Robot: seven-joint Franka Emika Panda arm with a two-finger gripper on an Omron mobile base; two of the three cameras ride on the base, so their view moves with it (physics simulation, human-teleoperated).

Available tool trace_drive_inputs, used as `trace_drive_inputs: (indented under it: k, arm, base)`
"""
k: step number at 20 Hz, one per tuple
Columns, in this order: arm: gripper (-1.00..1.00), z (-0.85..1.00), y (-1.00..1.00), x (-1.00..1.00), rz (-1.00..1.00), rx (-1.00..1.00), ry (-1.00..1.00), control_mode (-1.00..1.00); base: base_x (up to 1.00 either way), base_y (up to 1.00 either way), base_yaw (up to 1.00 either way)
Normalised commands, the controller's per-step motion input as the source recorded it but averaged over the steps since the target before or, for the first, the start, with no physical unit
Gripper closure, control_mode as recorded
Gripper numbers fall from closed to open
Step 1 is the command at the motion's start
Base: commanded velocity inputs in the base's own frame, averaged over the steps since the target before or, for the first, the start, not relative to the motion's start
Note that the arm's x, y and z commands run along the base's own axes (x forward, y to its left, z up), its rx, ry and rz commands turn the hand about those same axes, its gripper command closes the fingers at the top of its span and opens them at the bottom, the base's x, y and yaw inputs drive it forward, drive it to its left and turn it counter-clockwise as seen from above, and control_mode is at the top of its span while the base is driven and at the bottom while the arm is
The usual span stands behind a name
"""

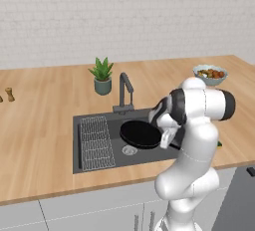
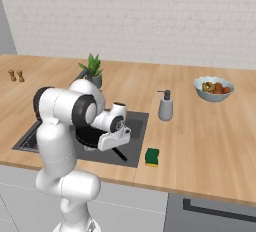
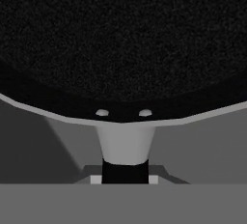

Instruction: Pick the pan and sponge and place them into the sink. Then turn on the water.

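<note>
Fingers point(image 3: 107, 175) are pressed together on the short handle of the pan point(image 3: 120, 39); from the hand view I see the black round body spreading just ahead of them, with the grey neck of the handle running down into the grip. From the left base view, the pan point(image 1: 139, 133) hangs over the middle of the sink point(image 1: 99, 120), beside the wire rack point(image 1: 95, 143) and above the round drain point(image 1: 129, 150), with the gripper point(image 1: 167, 139) at its right edge; whether it already rests on the bottom I cannot tell. No stream comes from the faucet point(image 1: 124, 90). From the right base view, the gripper point(image 2: 114, 140) is low over the sink point(image 2: 139, 126) (the arm covers most of the pan there), and the sponge point(image 2: 152, 157) lies on the counter point(image 2: 200, 141) just beside the basin's right front corner, apart from the hand. So I judge the first placing nearly done; releasing the pan, the sponge and the water are left.
</note>
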Motion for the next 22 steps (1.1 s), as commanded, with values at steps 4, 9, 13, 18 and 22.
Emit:
trace_drive_inputs:
  k: [4, 9, 13, 18, 22]
  arm:
    - [1.00, -0.37, 0.00, 0.08, 0.00, -0.03, -0.03, -1.00]
    - [1.00, -0.27, 0.00, 0.04, 0.00, -0.02, -0.01, -1.00]
    - [1.00, -0.26, 0.00, 0.03, 0.00, -0.03, -0.01, -1.00]
    - [1.00, -0.29, 0.00, 0.00, 0.01, -0.03, 0.01, -1.00]
    - [1.00, -0.26, 0.00, 0.00, 0.00, -0.01, 0.09, -1.00]
  base:
    - [0.00, 0.00, 0.00]
    - [0.00, 0.00, 0.00]
    - [0.00, 0.00, 0.00]
    - [0.00, 0.00, 0.00]
    - [0.00, 0.00, 0.00]
